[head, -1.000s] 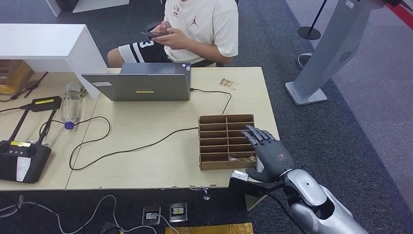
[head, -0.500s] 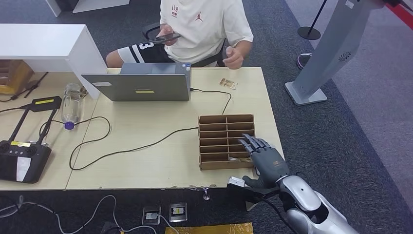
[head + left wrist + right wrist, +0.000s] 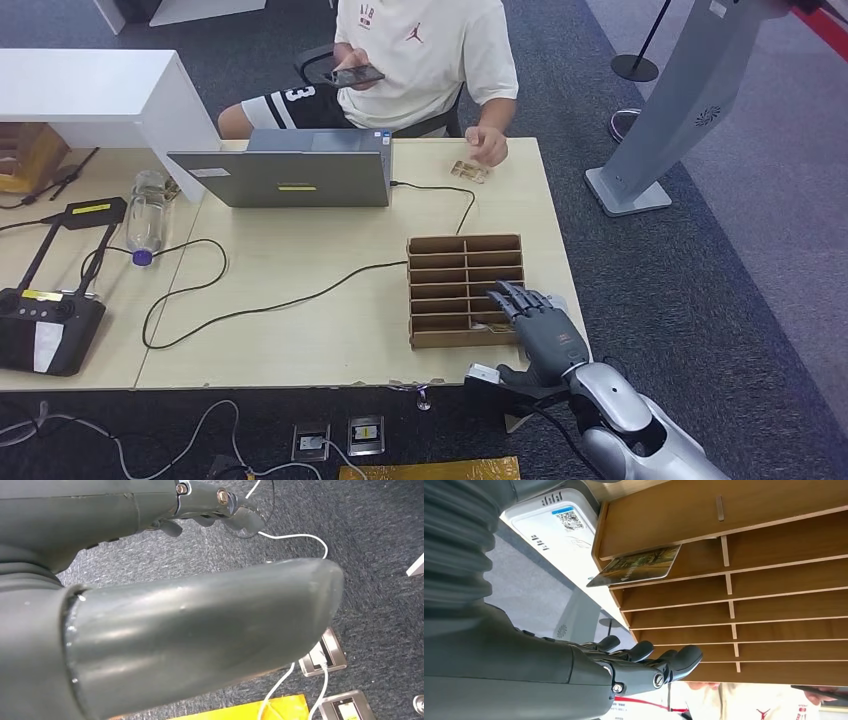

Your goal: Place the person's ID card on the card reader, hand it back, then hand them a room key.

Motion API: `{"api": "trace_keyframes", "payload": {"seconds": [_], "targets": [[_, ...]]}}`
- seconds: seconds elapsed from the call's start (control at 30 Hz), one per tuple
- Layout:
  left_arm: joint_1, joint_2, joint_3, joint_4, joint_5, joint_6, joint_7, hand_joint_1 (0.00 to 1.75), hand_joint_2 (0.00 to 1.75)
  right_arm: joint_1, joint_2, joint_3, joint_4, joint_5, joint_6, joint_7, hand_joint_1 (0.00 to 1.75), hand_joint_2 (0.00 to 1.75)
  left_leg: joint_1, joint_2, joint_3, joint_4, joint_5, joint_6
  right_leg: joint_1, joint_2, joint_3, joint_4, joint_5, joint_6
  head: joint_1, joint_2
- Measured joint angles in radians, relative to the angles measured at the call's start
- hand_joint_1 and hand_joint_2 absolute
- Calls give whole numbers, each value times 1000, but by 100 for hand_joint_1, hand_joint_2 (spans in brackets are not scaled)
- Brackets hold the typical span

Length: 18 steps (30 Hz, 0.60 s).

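At the far left of the tabletop (image 3: 300,330) a controller (image 3: 40,328) is sitting, then a bottle (image 3: 143,215) and a laptop (image 3: 285,170). My left hand (image 3: 150,645) is hanging over the floor; I cannot tell how its fingers are lying. Further right, the rack (image 3: 466,290) is holding a card (image 3: 636,566) in its end slot nearest me (the room key, I judge). Across from me, the person (image 3: 420,50) is reaching their hand (image 3: 488,146) to a card (image 3: 468,171) by the far edge. My right hand (image 3: 543,330) is hovering at the rack's right side, fingers (image 3: 659,662) straight, slightly apart, holding nothing. I am judging the key step is in hand: next I need to pinch the slotted card.
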Motion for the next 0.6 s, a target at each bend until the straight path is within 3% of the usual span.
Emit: {"api": "trace_keyframes", "payload": {"seconds": [0.47, 0.5, 0.6], "targets": [[0, 0, 0, 0, 1, -1, 3, 0, 0, -8, 4, 1, 31, -8, 3, 9, 3, 175, 0, 0, 0, 0, 0, 0, 0, 0, 0, 0, 0, 0, 0, 0], [0, 0, 0, 0, 1, -1, 5, 0, 0, -8, 4, 1, 33, -10, 4, 10, 21, 175, 0, 0, 0, 0, 0, 0, 0, 0, 0, 0, 0, 0, 0, 0], [0, 0, 0, 0, 1, 0, 8, 0, 0, -9, 4, 1, 40, -18, 9, 11, 144, 175, 0, 0, 0, 0, 0, 0, 0, 0, 0, 0, 0, 0, 0, 0]]}}
